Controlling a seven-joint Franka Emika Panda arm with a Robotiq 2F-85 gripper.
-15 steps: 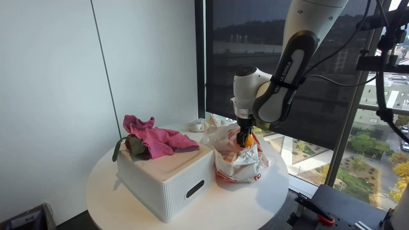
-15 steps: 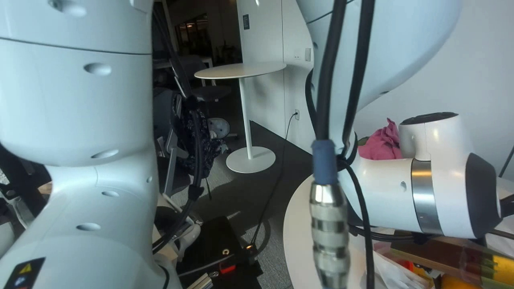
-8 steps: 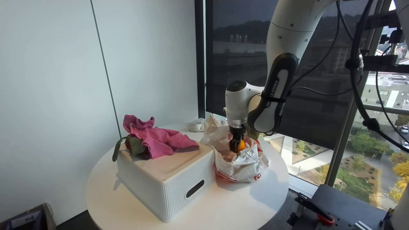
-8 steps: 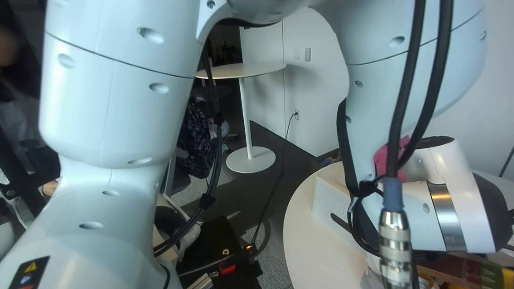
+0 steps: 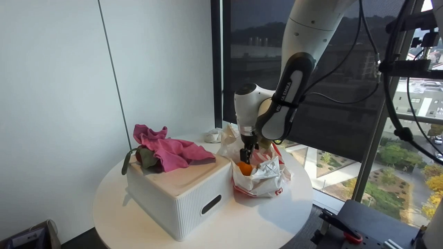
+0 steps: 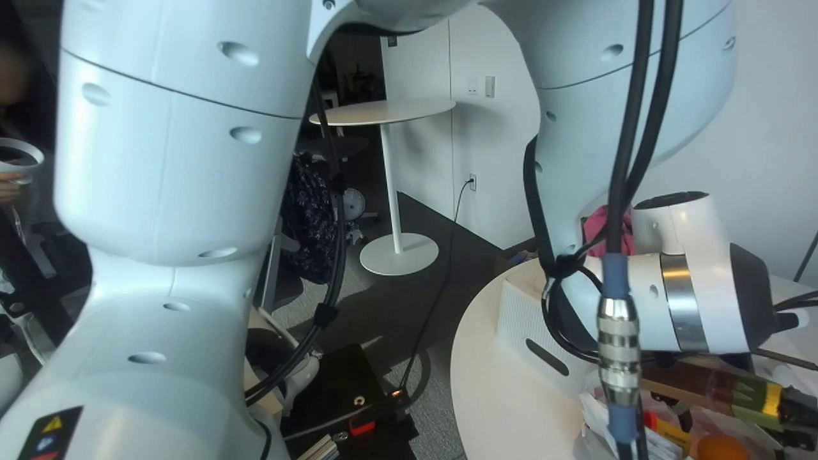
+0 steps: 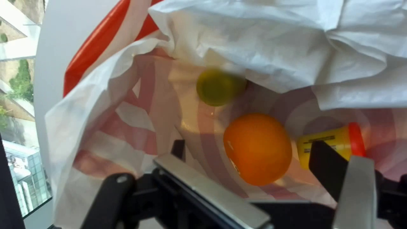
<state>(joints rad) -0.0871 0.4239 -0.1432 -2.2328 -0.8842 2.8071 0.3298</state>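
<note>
Orange (image 5: 244, 169), in an exterior view: smooth, round, inside the crinkled white bag (image 5: 261, 188), just below the fingers (image 5: 245, 156).
Box (image 5: 185, 209): ribbed, white, limp pink cloth (image 5: 183, 154) on top.
Table (image 6: 492, 383), in an exterior view: pale, round-edged.
Fingers, in the wrist view: apart, empty; the orange, no long axis, faces their gap, a yellow tube (image 7: 338, 141) beside it.

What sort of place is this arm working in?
Probably an upper-floor office or shared workspace: the window looks down on paths and trees, a round pedestal table stands by the wall, and there is grey carpet.
</note>
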